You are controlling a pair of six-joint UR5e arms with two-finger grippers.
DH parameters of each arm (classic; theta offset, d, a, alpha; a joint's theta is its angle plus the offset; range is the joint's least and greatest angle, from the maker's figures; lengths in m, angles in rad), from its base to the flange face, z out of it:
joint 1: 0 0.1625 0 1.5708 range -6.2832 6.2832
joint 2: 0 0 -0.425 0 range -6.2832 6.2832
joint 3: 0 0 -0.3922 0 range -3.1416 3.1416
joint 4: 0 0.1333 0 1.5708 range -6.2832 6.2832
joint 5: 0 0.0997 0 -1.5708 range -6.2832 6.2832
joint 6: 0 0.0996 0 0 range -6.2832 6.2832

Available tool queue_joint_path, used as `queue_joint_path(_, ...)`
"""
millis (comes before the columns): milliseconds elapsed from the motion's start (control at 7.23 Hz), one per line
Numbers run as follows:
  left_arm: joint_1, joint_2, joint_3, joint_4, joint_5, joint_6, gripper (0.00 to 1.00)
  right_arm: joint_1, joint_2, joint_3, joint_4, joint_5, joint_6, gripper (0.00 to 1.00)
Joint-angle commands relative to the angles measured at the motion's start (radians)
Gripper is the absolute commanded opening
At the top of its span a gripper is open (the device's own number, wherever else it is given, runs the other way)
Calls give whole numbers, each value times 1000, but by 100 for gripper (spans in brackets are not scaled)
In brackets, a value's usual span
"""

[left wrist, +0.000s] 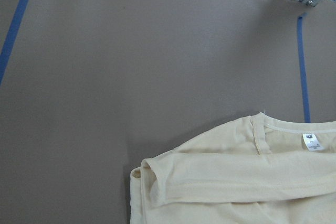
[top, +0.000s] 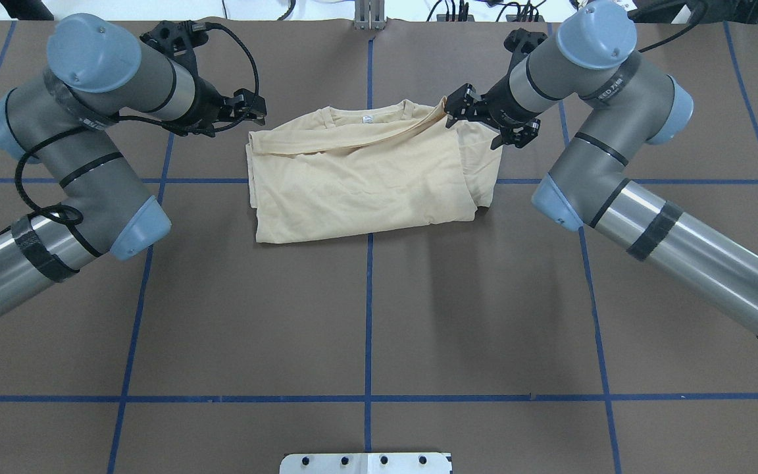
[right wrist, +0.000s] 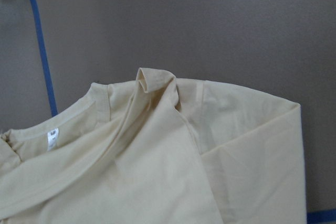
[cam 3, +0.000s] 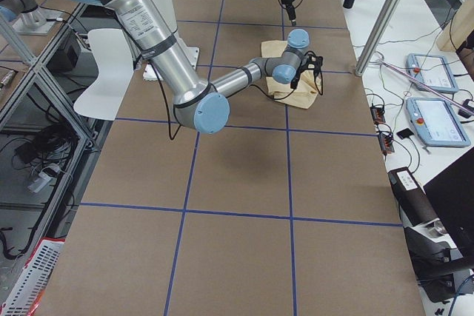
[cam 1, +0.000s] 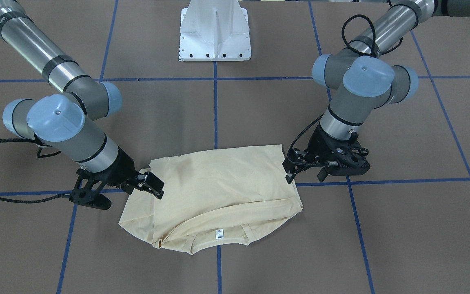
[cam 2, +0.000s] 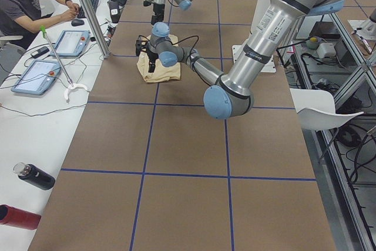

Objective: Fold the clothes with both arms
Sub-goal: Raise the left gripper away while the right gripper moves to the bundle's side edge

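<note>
A: While the left gripper point(top: 251, 108) and the right gripper point(top: 453, 108) flank it, where does the shirt point(top: 359, 178) lie?

B: Flat on the matte brown table point(top: 366, 316), on the far half, across the middle line of blue tape point(top: 368, 296). It is folded to a rough rectangle.

A: What is the cloth like?

B: Thin, soft cream knit, plain side up, lightly creased. One sleeve point(top: 353, 136) slants across the top, and the ribbed collar point(top: 353, 113) faces the far edge.

A: Any writing?

B: A small white label point(top: 368, 119) inside the collar; its print is too small to read.

A: And the grippers?

B: The left one has its fingers spread and holds nothing, just beside the shirt's far left corner. The right one sits at the far right shoulder, where the cloth rises in a small peak. It is open and does not pinch that cloth.
</note>
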Motion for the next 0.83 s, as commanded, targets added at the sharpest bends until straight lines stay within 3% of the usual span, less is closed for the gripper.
queue_joint_path(0, -4, 16, -53, 37, -9, 0, 100, -55, -79, 72, -7, -4, 9, 100)
queue_joint_path(692, -3, 14, -76, 37, -3, -1, 100, -137, -80, 58, -67, -36, 15, 99)
